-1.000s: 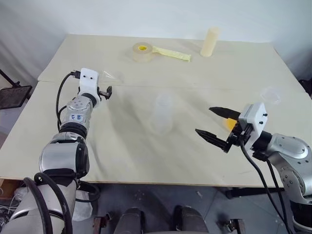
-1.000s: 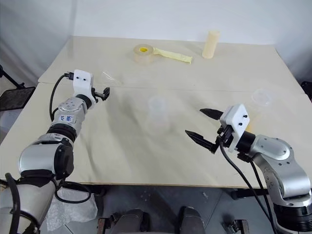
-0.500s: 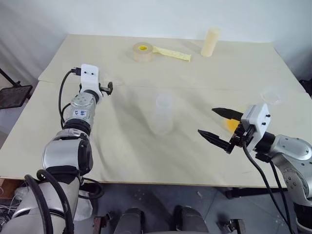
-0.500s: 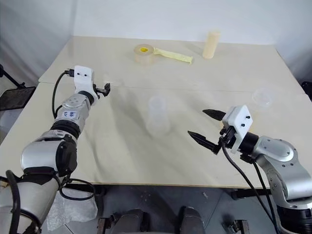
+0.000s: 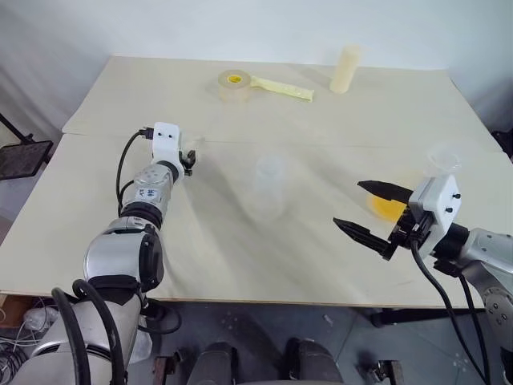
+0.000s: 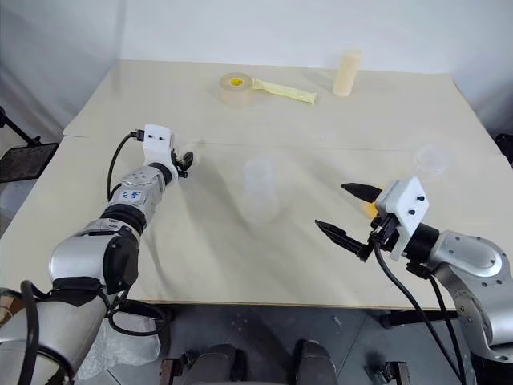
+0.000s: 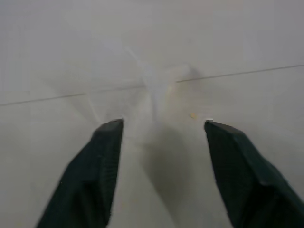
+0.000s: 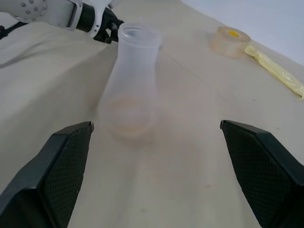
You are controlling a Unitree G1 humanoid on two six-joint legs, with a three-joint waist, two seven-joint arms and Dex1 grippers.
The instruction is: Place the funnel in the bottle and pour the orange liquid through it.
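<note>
Evidently I was on the first step, fetching the funnel [image 7: 154, 90], which lay at the left gripper's [image 5: 191, 163] twelve o'clock, its half-spread fingers [image 7: 102, 166] holding nothing. The bottle [image 5: 267, 190] stood mid-table; next I judged closing gently on the funnel, the right gripper [image 5: 365, 210] wide and empty.

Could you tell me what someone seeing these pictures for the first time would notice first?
Probably the right hand, its black fingers spread wide above the near right of the table, with the orange liquid glowing just behind it. Next comes the clear bottle standing upright mid-table, and the left hand reaching low over the table to the bottle's left. At the far edge lie a tape roll and a cream cylinder.
</note>
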